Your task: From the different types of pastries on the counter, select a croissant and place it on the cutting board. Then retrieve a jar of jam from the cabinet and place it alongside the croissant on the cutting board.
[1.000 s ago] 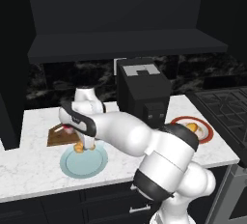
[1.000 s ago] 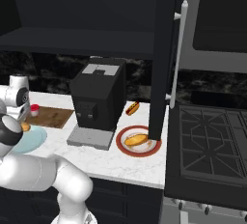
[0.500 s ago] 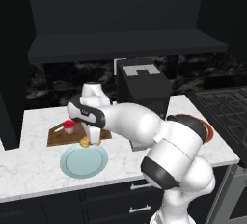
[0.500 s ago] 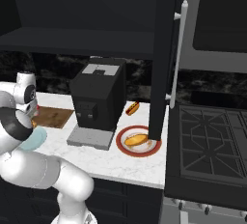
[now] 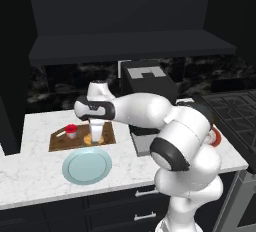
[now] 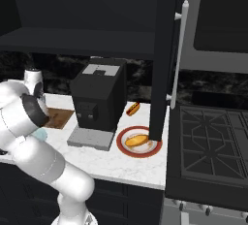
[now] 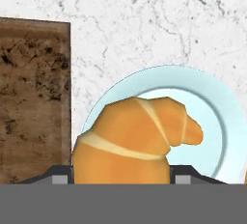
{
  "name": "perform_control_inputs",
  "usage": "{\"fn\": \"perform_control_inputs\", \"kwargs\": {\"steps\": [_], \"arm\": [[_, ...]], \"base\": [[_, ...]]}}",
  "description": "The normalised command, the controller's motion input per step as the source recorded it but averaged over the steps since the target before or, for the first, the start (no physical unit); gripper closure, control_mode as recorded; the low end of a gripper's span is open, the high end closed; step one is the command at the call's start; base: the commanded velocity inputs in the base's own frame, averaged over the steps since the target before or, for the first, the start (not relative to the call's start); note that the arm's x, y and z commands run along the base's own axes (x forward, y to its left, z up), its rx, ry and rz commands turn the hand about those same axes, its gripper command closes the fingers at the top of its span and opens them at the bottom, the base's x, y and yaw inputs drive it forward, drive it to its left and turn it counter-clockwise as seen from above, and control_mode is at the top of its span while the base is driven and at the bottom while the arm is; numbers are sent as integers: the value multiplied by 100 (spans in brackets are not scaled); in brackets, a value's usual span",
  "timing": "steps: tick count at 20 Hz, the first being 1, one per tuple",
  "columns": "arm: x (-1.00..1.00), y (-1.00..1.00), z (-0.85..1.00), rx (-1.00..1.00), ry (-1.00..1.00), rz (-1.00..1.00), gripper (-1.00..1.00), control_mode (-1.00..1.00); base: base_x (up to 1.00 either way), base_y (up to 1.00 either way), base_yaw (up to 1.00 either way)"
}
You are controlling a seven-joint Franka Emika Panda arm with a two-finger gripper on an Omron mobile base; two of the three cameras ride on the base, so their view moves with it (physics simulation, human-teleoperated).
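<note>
My gripper (image 5: 94, 137) is shut on the golden croissant (image 5: 92, 139) and holds it up just short of the brown cutting board (image 5: 57, 141). In the hand view the croissant (image 7: 135, 136) sits between the fingertips, with the board (image 7: 29, 97) to its left and a light-blue plate (image 7: 219, 121) behind it. A jar of jam (image 5: 71, 130) with a red lid stands on the board's left part. Above the counter (image 5: 30, 176) hangs the dark cabinet (image 5: 130, 46). An oblong pastry (image 6: 137, 140) lies on a red-rimmed plate.
The light-blue plate (image 5: 87, 166) lies just in front of the board. A black coffee machine (image 6: 99, 103) stands right of it, with another small pastry (image 6: 133, 108) beside it. An open cabinet door (image 6: 164, 54) hangs over the red-rimmed plate (image 6: 121, 144); a stove (image 6: 213, 151) is at right.
The gripper has carried the croissant from above the light-blue plate back toward the cutting board. The jaws kept the same grip.
</note>
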Motion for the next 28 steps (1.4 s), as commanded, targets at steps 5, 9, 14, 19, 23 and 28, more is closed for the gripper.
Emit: {"fn": "perform_control_inputs", "kwargs": {"steps": [5,9,14,19,23,28], "arm": [[43,-3,5,-2,0,-10,100,-100],[17,-11,2,-1,0,-5,100,-100],[0,-14,0,0,-1,0,100,-100],[22,-6,0,0,-4,0,100,-100],[38,0,0,0,-4,0,100,-100],[22,8,0,0,-7,0,100,-100]], "base": [[0,0,0],[0,0,0],[0,0,0],[0,0,0],[0,0,0],[0,0,0]]}}
